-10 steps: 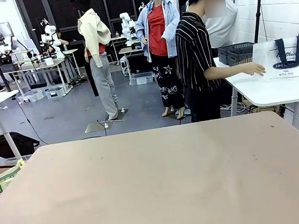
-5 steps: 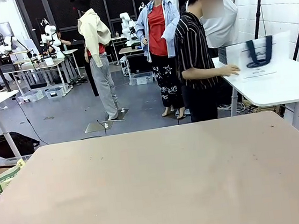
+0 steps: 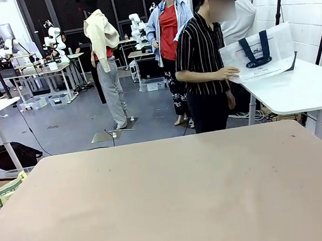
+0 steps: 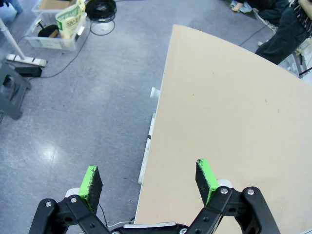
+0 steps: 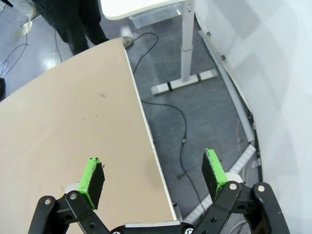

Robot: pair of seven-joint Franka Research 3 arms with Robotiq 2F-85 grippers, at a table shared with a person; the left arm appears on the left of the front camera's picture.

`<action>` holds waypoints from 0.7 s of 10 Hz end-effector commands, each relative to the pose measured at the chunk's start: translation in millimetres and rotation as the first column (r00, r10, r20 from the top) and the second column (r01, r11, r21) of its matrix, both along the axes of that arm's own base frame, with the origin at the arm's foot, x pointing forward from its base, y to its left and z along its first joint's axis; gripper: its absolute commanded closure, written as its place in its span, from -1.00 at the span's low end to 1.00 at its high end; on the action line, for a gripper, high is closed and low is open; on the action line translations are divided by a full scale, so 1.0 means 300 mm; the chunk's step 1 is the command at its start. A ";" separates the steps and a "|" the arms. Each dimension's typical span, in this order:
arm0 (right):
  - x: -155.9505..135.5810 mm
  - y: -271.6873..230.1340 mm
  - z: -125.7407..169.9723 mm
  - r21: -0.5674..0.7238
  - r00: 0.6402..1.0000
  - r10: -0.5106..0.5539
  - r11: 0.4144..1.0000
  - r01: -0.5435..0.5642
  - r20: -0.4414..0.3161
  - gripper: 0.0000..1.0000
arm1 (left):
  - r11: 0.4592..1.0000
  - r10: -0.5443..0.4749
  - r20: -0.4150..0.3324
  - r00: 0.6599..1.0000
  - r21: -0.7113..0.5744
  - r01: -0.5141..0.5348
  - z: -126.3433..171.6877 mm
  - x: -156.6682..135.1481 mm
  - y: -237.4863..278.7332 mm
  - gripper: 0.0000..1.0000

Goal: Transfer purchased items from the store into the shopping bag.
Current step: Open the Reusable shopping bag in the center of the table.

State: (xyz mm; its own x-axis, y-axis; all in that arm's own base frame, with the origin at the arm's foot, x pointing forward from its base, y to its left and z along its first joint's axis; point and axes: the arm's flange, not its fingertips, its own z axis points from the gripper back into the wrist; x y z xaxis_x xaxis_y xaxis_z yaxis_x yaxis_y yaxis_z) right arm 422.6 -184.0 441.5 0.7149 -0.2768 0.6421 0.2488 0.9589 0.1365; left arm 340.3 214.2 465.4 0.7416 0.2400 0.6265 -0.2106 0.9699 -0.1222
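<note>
Shopping bag (image 3: 261,55): translucent white, navy strap handles, dark round logo. It is raised clear of the white side table (image 3: 309,89) and tilted, with its broad side to the camera. A person in a striped shirt holds it, one hand (image 3: 229,73) under its lower corner. Location: beyond the far edge of the tan work table (image 3: 170,201), well apart from it.

Front view, assessment: set-up stage. The tan work table is bare, so no transfer can begin.
- Recommended handling: the arms wait until the bag stands on the table with its mouth up and open.
- The thin, floppy material is likely to slump. One gripper may have to steady a handle or the rim while the other loads.

Left wrist view. Left gripper (image 4: 148,180): green pads (image 4: 91,183) spread to full width, nothing between them.
- Position: above the side edge of the tan work table (image 4: 234,122), partly over grey floor (image 4: 87,107).
- Assessment: a sound waiting spot that leaves the middle free for the person.

Right wrist view. Right gripper (image 5: 153,174): jaws equally wide, empty.
- Position: above the opposite edge of the tan work table (image 5: 63,131), grey floor (image 5: 195,112) below.
- Recommended: go into the first pick with the jaws wide, and approach only once the person's hands are away from the bag.
</note>
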 end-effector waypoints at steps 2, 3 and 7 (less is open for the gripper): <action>-0.001 0.004 0.001 -0.002 1.000 0.004 1.000 -0.004 -0.001 -1.00 | 1.000 0.003 0.001 1.000 -0.001 -0.003 0.000 -0.004 0.003 -1.00; -0.001 0.004 0.001 -0.002 1.000 0.004 1.000 -0.004 -0.001 -1.00 | 1.000 0.003 0.001 1.000 -0.001 -0.003 0.000 -0.004 0.003 -1.00; -0.001 0.004 0.001 -0.002 1.000 0.004 1.000 -0.004 -0.001 -1.00 | 1.000 0.003 0.001 1.000 -0.001 -0.003 0.000 -0.004 0.003 -1.00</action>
